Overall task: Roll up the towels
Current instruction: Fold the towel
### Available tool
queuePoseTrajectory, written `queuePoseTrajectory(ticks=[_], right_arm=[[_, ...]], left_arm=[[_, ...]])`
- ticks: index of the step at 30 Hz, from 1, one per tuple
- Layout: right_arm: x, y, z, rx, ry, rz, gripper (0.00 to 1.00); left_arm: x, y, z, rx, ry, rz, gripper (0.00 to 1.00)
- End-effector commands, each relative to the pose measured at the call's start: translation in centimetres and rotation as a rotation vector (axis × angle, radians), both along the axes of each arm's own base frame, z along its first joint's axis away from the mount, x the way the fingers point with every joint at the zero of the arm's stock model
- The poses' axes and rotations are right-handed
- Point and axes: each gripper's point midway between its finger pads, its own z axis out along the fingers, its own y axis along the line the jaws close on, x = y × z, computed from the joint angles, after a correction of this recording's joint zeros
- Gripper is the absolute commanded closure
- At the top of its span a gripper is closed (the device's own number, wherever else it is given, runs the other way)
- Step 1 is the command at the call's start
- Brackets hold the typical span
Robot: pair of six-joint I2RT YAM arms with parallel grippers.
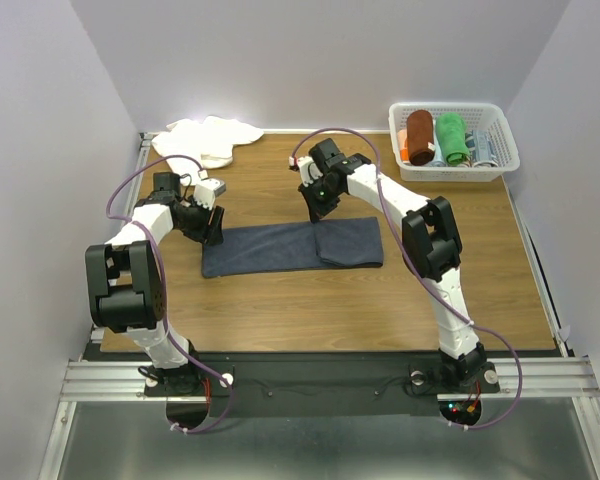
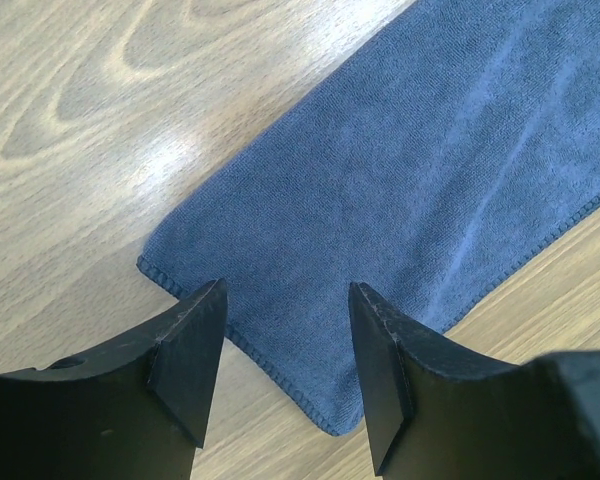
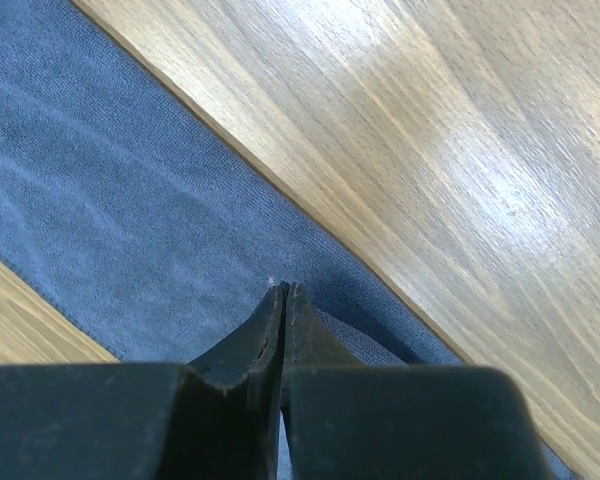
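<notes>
Now left pincer (image 2: 286,292) gapes over blue-grey towel (image 2: 410,190); right pincer (image 3: 285,290) — closed.

One towel (image 1: 292,247) lies centrally, another towel (image 1: 208,138) back left, basket (image 1: 460,172) back right

A white plastic basket (image 1: 455,173) sits at the far right corner of the wooden bench (image 1: 380,300). Inside it a rolled rust-brown towel (image 1: 419,135) lies just beside a rolled bright green towel (image 1: 452,137). A pale grey-blue roll (image 1: 484,147) lies against the basket's right wall.
</notes>
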Motion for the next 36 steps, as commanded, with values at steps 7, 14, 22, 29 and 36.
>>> queuePoseTrajectory(ticks=[7, 14, 22, 29, 36], right_arm=[[1.4, 0.9, 3.0, 0.043, -0.083, -0.016, 0.37], [0.2, -5.8, 8.4, 0.033, -0.166, -0.015, 0.28], [-5.6, -12.6, 0.2, -0.176, 0.033, 0.049, 0.83], [-8.8, -13.8, -5.7, -0.202, 0.143, 0.052, 0.95], [-14.7, -9.7, -5.3, 0.026, 0.364, 0.059, 0.95]], left_arm=[[-1.0, -0.2, -0.6, 0.005, 0.027, 0.006, 0.37], [-2.6, 0.1, -1.0, 0.095, 0.078, -0.011, 0.48], [-2.8, -0.5, -4.2, 0.177, 0.191, 0.048, 0.73], [2.7, -0.2, -4.0, 0.207, 0.142, 0.104, 0.81], [10.6, -2.6, -5.1, 0.204, 0.106, 0.065, 0.82]])
